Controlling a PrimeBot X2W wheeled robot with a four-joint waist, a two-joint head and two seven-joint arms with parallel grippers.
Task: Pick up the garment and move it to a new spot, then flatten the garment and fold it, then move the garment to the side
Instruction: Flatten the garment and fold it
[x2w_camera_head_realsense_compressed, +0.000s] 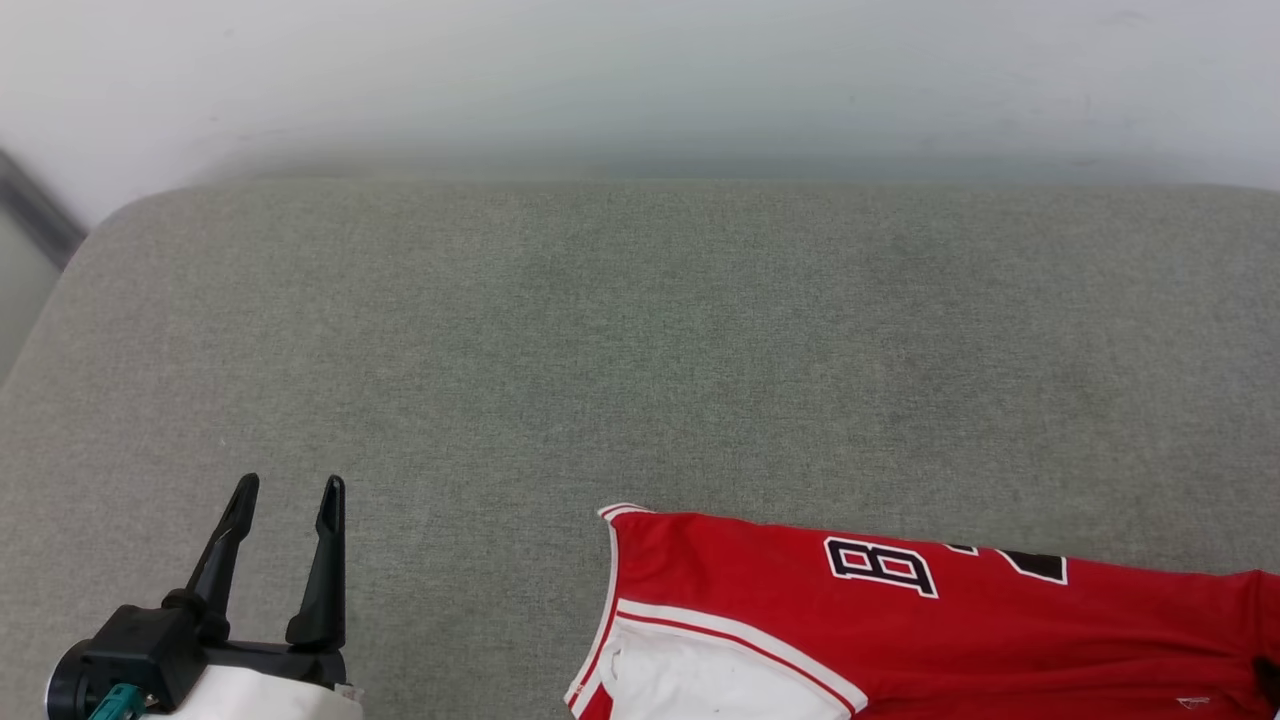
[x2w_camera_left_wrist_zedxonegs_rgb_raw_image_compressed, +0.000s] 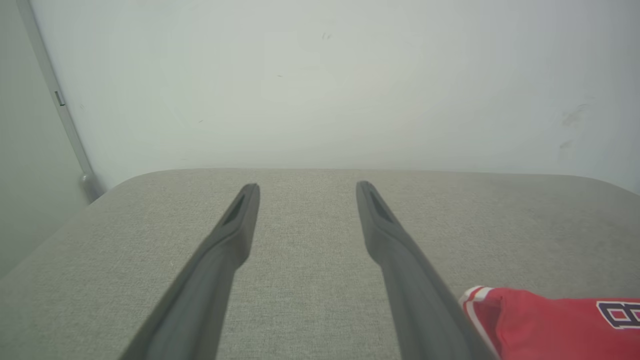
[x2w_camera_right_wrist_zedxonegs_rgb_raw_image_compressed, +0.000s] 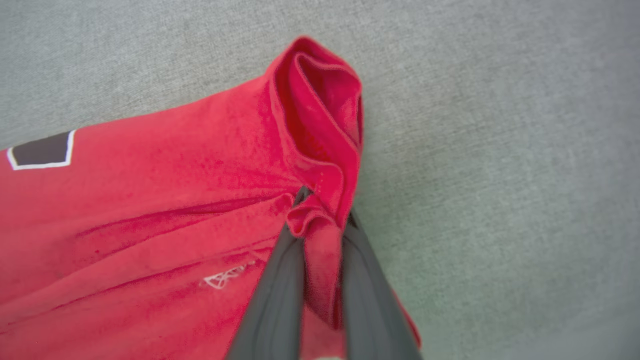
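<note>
The garment (x2w_camera_head_realsense_compressed: 900, 620), a red jersey with white sleeve and dark lettering, lies along the near right of the grey cushioned surface (x2w_camera_head_realsense_compressed: 640, 350). In the right wrist view my right gripper (x2w_camera_right_wrist_zedxonegs_rgb_raw_image_compressed: 322, 210) is shut on a bunched fold at the edge of the garment (x2w_camera_right_wrist_zedxonegs_rgb_raw_image_compressed: 165, 200), red cloth squeezed between its two dark fingers. At the lower left of the head view my left gripper (x2w_camera_head_realsense_compressed: 290, 490) stands open over bare cushion, well left of the garment. Its wrist view shows the same left gripper (x2w_camera_left_wrist_zedxonegs_rgb_raw_image_compressed: 305, 187) with nothing between the fingers and a corner of the garment (x2w_camera_left_wrist_zedxonegs_rgb_raw_image_compressed: 550, 325) at the lower right.
A pale wall (x2w_camera_head_realsense_compressed: 640, 80) rises behind the cushion's far edge. A grey strip (x2w_camera_head_realsense_compressed: 35, 215) runs along the wall at the far left, past the cushion's rounded corner. Bare cushion stretches ahead and to the left of the garment.
</note>
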